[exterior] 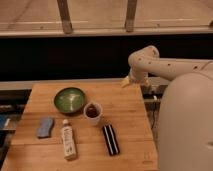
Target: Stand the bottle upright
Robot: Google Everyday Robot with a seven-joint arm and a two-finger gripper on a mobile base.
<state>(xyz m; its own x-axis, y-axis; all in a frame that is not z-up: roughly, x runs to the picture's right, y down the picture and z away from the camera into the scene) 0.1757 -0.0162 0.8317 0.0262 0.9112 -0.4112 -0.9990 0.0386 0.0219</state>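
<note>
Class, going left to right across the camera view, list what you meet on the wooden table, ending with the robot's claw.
In order: blue cloth, bottle lying down, cup of dark liquid, black case, claw at the table's far right corner. The green bowl is omitted: it sits straight behind the bottle.

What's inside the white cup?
The cup holds a dark brown liquid. The liquid hides the cup's bottom, so anything sunk in it cannot be seen. The gripper hangs open and empty at the table's far edge, away from the cup.
</note>
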